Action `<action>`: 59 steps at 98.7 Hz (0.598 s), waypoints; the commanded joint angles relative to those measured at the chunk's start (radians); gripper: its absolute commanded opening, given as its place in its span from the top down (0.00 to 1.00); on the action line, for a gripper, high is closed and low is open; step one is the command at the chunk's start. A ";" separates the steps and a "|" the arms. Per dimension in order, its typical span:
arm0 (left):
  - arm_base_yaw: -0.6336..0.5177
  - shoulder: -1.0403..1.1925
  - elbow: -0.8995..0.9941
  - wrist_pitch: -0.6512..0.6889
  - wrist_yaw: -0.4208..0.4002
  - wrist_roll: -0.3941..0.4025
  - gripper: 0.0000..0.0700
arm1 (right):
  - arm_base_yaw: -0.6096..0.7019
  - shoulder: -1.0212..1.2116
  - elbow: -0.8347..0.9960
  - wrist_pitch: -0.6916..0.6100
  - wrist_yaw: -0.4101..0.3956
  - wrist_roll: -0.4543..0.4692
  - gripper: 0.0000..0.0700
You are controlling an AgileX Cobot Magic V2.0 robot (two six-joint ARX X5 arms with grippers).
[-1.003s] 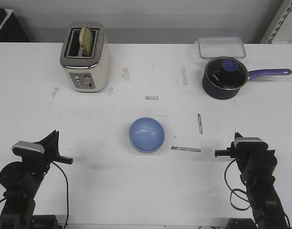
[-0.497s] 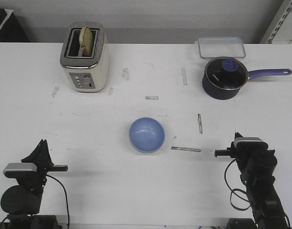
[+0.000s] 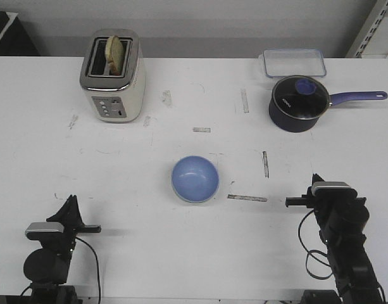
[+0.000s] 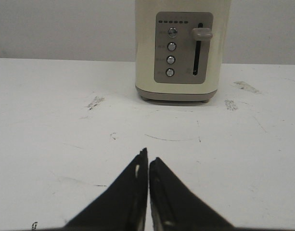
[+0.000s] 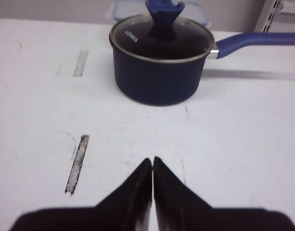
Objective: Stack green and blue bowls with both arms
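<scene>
The blue bowl [image 3: 195, 177] sits upright in the middle of the table. A thin pale rim [image 3: 192, 201] shows under its near edge; I cannot tell for sure that it is the green bowl, which shows nowhere else. My left gripper [image 3: 71, 200] is shut and empty, low at the table's near left, well apart from the bowl; in the left wrist view [image 4: 148, 157] it points at the toaster. My right gripper [image 3: 316, 180] is shut and empty at the near right; in the right wrist view [image 5: 153, 160] it points at the saucepan.
A cream toaster [image 3: 112, 76] with bread stands at the far left and also shows in the left wrist view [image 4: 183, 48]. A navy saucepan [image 3: 299, 103] with a lid and a long handle stands at the far right and also shows in the right wrist view [image 5: 159, 60]. A clear lidded box [image 3: 294, 62] is behind it.
My left arm has drawn back and sunk toward the table's near edge, ending a little further right. The right arm and the blue bowl have not moved.
</scene>
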State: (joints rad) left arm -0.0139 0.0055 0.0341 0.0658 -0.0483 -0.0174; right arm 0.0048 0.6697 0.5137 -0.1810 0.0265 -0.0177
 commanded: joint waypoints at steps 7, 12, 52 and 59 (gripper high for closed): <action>0.000 -0.002 -0.021 0.016 0.003 -0.002 1.00 | 0.001 0.004 0.011 0.035 0.000 0.014 1.00; 0.001 -0.002 -0.021 0.016 0.003 -0.002 1.00 | 0.000 0.005 0.011 0.039 0.000 0.014 1.00; 0.001 -0.002 -0.021 0.016 0.003 -0.002 1.00 | 0.001 0.004 0.011 0.085 0.000 0.014 1.00; 0.000 -0.002 -0.021 0.016 0.003 -0.002 1.00 | 0.001 0.004 0.011 0.085 0.000 0.014 1.00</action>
State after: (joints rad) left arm -0.0139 0.0051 0.0341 0.0673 -0.0471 -0.0174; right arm 0.0048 0.6697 0.5137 -0.1070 0.0269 -0.0177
